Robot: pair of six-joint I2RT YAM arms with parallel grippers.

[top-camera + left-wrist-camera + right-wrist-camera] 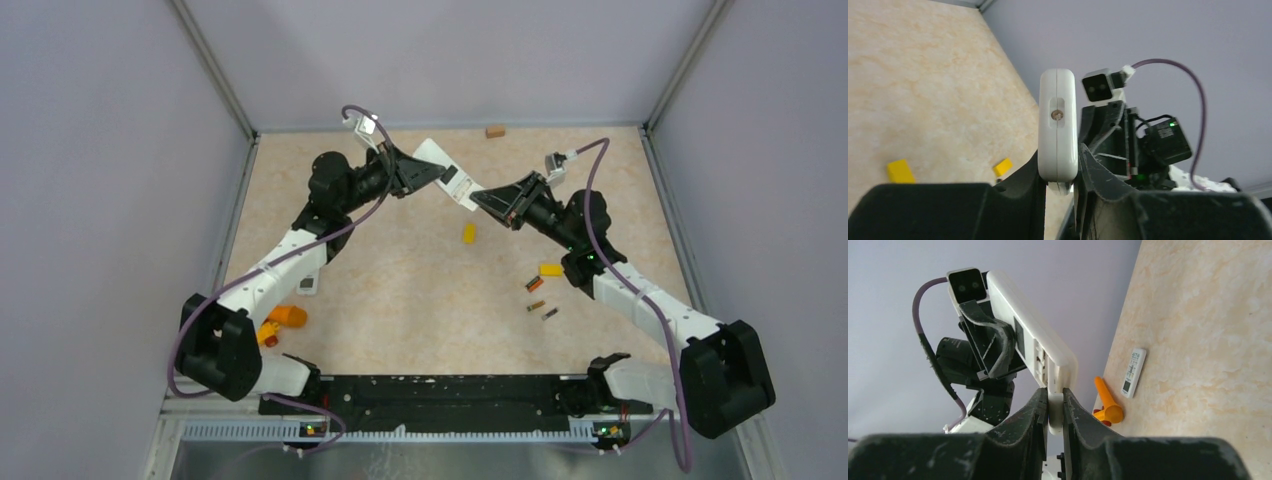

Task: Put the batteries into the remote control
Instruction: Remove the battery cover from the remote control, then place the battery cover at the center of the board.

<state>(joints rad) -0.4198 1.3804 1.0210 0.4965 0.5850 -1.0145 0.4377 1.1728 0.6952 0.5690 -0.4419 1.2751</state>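
**Current state.** The remote control (pixel 447 173) is held clear of the tabletop (pixel 400 290) at its far centre, spanned between both arms. The left pincer (pixel 418 170) is closed across one end of the white body. The right pincer (pixel 484 203) is clamped narrowly on the battery cover at the opposite end. In the right wrist view, the pale battery recess shows on the remote's flat face. The batteries (pixel 537 300) lie loose on the tabletop near the right arm, well apart from the remote, and none is inserted.

**Step in hand.** Judged from this: pulling the battery cover off the remote with the right pincer before any battery is loaded.

**Next move.** The right pincer needs to keep its grip and draw the cover away from the remote. The other must hold the remote steady with the recess accessible.
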